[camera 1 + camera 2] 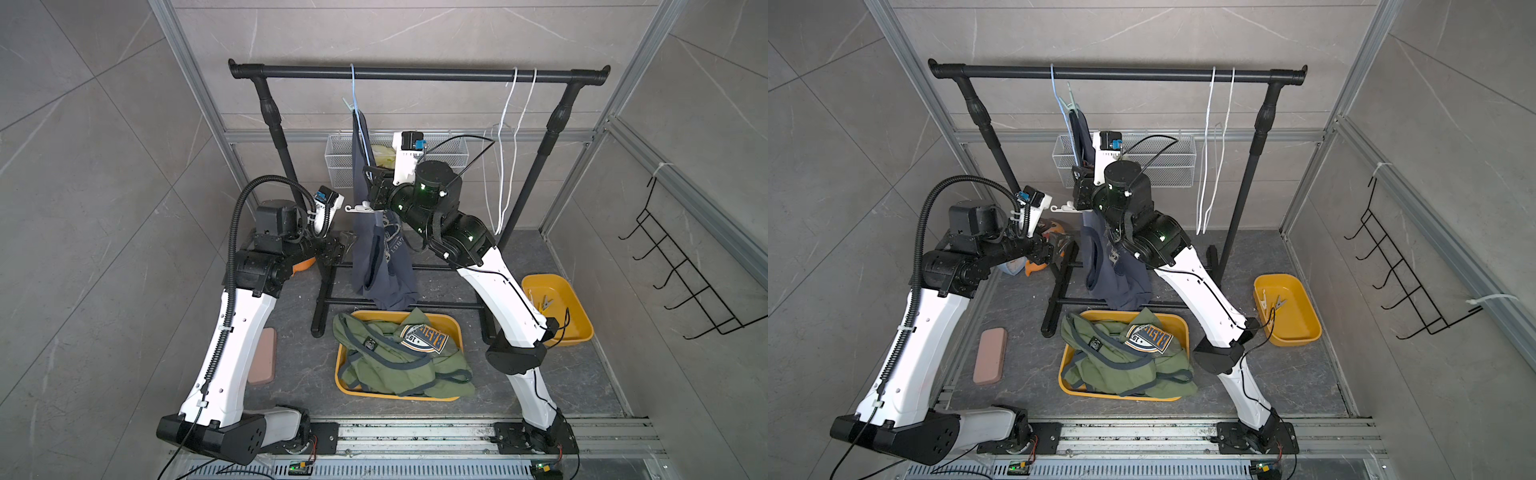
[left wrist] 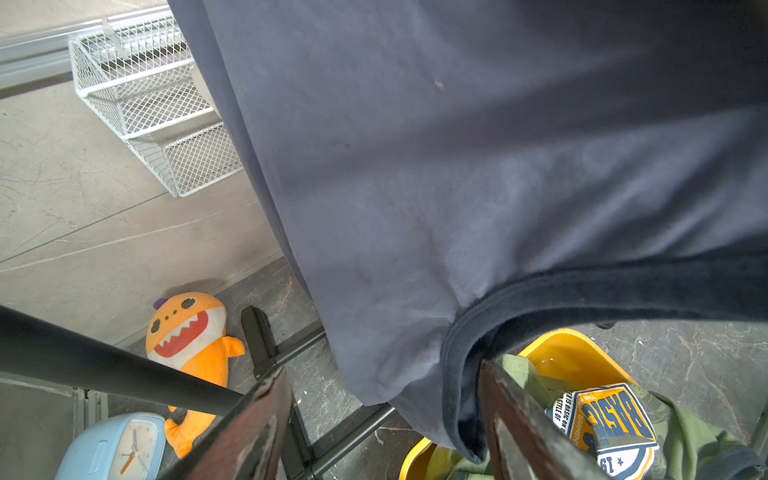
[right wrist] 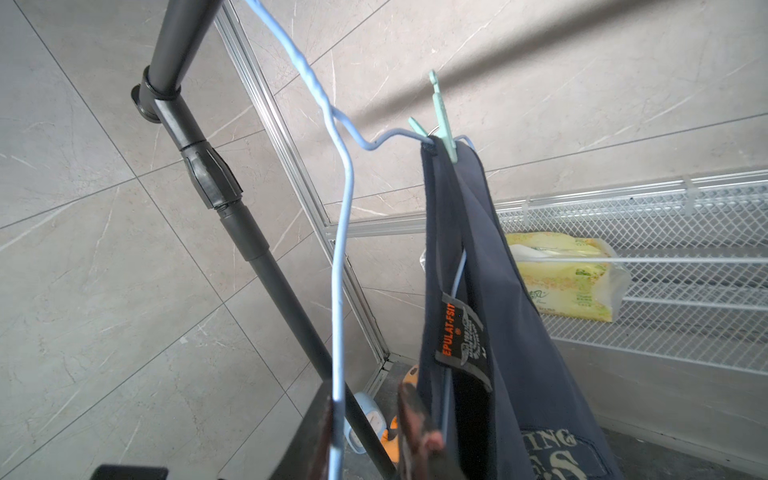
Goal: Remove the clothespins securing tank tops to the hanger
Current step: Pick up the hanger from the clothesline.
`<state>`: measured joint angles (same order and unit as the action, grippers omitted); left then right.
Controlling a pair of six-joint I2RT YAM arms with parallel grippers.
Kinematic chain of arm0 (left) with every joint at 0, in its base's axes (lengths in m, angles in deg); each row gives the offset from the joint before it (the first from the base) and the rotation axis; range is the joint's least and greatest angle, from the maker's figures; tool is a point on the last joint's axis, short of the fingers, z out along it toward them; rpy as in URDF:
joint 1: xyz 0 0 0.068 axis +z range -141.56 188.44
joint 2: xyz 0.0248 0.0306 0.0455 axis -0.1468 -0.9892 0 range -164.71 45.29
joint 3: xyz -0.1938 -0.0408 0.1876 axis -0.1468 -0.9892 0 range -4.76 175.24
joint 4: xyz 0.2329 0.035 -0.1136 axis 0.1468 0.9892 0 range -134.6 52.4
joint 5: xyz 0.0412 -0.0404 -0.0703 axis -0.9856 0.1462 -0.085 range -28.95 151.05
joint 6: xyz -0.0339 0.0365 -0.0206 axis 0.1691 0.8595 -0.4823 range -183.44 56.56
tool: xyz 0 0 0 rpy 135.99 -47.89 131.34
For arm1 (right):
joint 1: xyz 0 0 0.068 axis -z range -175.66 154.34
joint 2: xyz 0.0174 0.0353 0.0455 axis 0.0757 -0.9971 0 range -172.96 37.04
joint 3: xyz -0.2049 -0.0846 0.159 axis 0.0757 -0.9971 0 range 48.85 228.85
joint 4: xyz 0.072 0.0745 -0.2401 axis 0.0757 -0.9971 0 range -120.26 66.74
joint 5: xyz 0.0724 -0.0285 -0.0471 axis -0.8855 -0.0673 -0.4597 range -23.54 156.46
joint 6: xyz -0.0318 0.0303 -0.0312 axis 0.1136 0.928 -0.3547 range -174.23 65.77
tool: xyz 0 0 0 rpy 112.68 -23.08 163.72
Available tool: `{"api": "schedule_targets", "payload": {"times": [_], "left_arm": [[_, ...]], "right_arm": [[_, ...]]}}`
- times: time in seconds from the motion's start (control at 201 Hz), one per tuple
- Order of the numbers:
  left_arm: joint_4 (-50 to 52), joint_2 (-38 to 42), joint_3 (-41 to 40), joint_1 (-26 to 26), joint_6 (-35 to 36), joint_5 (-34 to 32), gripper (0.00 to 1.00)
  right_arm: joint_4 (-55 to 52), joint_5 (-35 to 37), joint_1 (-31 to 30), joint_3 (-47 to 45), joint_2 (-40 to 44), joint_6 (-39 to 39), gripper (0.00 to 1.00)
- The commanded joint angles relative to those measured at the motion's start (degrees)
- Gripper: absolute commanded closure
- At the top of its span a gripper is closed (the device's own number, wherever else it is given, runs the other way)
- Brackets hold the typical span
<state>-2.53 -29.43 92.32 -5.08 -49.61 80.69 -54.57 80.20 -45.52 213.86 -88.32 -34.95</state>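
A navy tank top [image 1: 382, 266] hangs from a pale blue wire hanger [image 3: 345, 232] on the black rail [image 1: 415, 72]. A mint green clothespin [image 3: 442, 120] pins one strap at the hanger's top. A white clothespin [image 1: 356, 207] shows beside my right gripper's body. My right gripper [image 3: 365, 395] is narrowly open; the hanger wire runs between its fingers, against one of them. My left gripper [image 2: 382, 370] is open low at the top's side, the dark trim hanging by one finger. An olive tank top lies in a yellow tray [image 1: 340, 374].
A small yellow bin [image 1: 577, 328] at the right holds loose clothespins [image 1: 544, 305]. Empty white hangers [image 1: 511, 145] hang on the rail. A white wire basket [image 1: 345, 162] sits behind. A shark plush [image 2: 191, 332], a blue clock [image 2: 116, 444] and a pink case [image 1: 264, 353] lie on the floor.
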Motion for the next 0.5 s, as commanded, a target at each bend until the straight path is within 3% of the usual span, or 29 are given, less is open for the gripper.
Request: {"api": "schedule_targets", "payload": {"times": [0.0, 0.239, 0.348, 0.493], "left_arm": [[0.2, 1.8, 1.4, -0.2, 1.5, 0.9, 0.25], [1.0, 2.1, 1.8, -0.2, 1.3, 1.5, 0.25], [1.5, 2.2, 2.3, -0.1, 1.2, 1.4, 0.25], [2.3, 2.2, 2.7, -0.2, 0.9, 1.7, 0.25]], "right_arm": [[-0.2, -0.2, -0.3, 1.0, 0.7, -2.0, 0.75], [1.5, -0.9, 0.0, 1.2, 0.5, -3.5, 0.87], [2.0, -1.3, 0.5, 1.3, 0.6, -4.1, 1.00], [5.1, -4.6, 1.0, 1.4, 0.4, -6.3, 1.00]]}}
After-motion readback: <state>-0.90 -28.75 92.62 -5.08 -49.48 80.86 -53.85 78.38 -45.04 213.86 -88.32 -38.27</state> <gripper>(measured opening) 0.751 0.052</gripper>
